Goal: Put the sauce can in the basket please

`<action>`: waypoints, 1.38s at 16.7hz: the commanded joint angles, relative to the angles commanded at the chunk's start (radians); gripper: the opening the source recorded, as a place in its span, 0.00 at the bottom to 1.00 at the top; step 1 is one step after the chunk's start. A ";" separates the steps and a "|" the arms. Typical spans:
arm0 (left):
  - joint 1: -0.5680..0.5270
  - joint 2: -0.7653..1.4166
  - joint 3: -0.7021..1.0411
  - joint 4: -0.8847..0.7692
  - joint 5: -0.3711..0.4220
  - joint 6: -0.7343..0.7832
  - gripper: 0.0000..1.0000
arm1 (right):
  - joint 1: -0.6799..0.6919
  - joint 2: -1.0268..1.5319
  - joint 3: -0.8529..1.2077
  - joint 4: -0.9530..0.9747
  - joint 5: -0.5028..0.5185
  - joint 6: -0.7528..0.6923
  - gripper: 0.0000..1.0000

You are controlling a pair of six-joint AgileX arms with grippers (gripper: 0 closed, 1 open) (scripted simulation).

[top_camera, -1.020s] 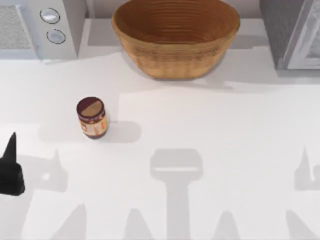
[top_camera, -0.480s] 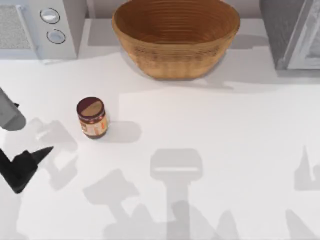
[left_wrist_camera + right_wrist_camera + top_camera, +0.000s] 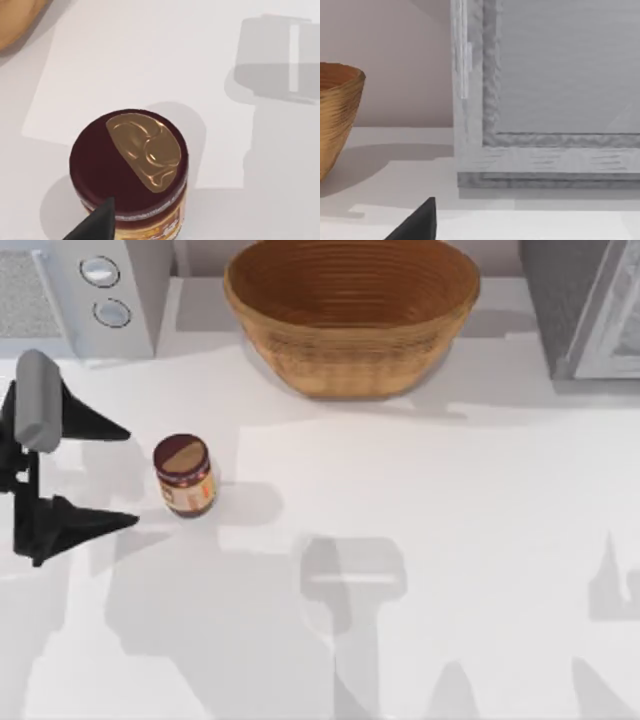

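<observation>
The sauce can [image 3: 184, 475] stands upright on the white table, left of centre, with a brown-and-tan lid and an orange label. My left gripper [image 3: 130, 478] is just to the can's left, open, its two dark fingers pointing at the can and apart from it. From the left wrist view the can's lid [image 3: 129, 161] is close below, with one dark fingertip [image 3: 97, 225] in front of it. The wicker basket [image 3: 350, 360] sits at the back centre, with nothing visible in it. A dark part of my right gripper [image 3: 417, 227] shows in the right wrist view, facing mostly the grey unit.
A white appliance with two knobs [image 3: 100, 290] stands at the back left. A grey cabinet-like unit [image 3: 585, 305] stands at the back right, close in the right wrist view [image 3: 545, 100]. Open tabletop lies between the can and the basket.
My left gripper has come in from the table's lower left edge, moved up level with the can and turned to face it. The can and basket have not moved.
</observation>
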 joint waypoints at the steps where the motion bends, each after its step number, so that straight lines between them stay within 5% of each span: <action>1: 0.007 0.088 0.051 -0.035 0.051 0.072 1.00 | 0.000 0.000 0.000 0.000 0.000 0.000 1.00; 6: 0.035 0.444 0.259 -0.179 0.256 0.364 1.00 | 0.000 0.000 0.000 0.000 0.000 0.000 1.00; 10: 0.046 0.582 0.339 -0.234 0.336 0.477 1.00 | 0.000 0.000 0.000 0.000 0.000 0.000 1.00; 18: 0.040 0.588 0.340 -0.224 0.341 0.472 1.00 | 0.000 0.000 0.000 0.000 0.000 0.000 1.00; 23: 0.004 0.569 0.285 -0.016 0.353 0.297 1.00 | 0.000 0.000 0.000 0.000 0.000 0.000 1.00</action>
